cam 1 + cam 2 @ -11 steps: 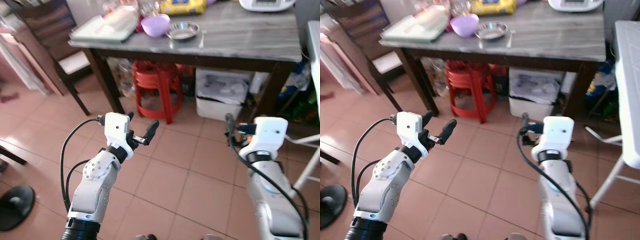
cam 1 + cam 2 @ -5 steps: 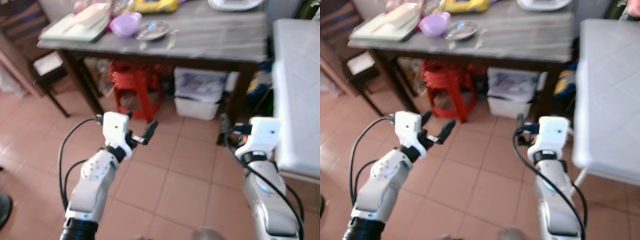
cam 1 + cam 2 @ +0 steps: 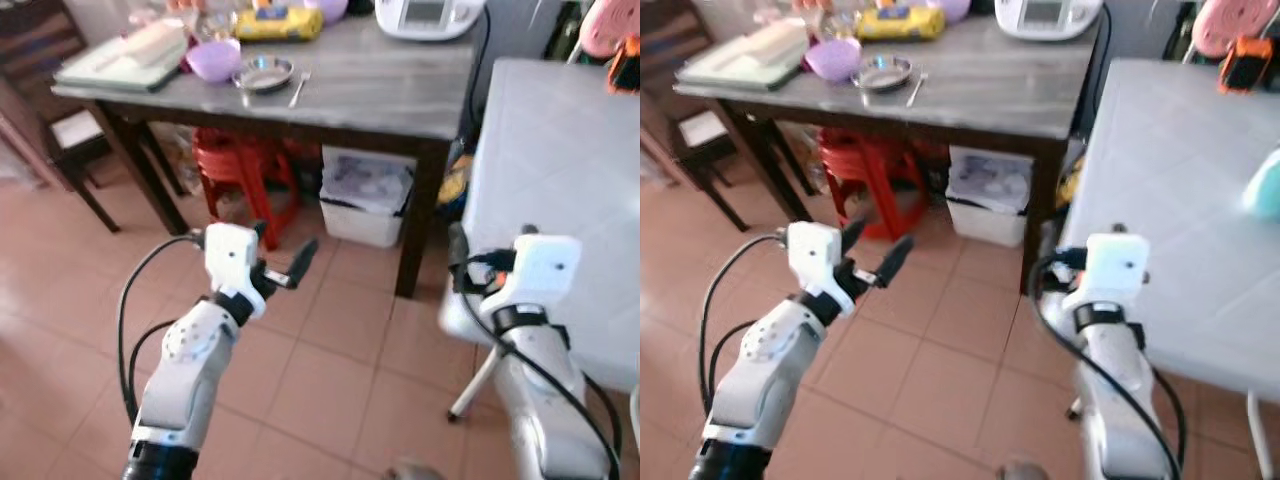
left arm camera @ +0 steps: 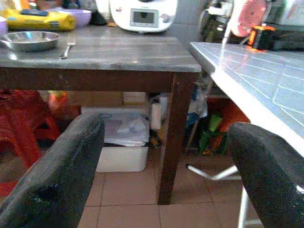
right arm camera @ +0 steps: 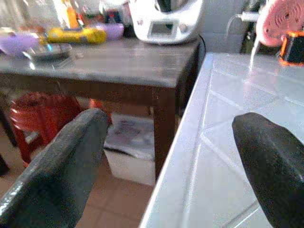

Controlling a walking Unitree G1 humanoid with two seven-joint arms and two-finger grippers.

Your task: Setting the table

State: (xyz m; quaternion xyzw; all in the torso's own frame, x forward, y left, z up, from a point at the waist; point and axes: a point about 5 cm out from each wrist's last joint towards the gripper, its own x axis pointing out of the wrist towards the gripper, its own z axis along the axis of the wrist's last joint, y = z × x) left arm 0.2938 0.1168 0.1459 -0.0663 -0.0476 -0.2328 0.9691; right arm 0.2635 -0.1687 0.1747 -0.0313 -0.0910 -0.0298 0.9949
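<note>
A steel bowl, a purple bowl and a fork lie on the grey-topped dark table ahead to the left. A white folding table stands to the right. My left gripper is held up over the floor, open and holding nothing, well short of the grey table. My right gripper is open and holds nothing, raised at the near edge of the white table.
A tray, a yellow packet and a white appliance also sit on the grey table. Under it are a red stool and a white bin. A chair stands at the left. Tiled floor lies between.
The camera has swung to the right, so the white folding table now takes up the right side. Both arms keep the same raised pose with open fingers.
</note>
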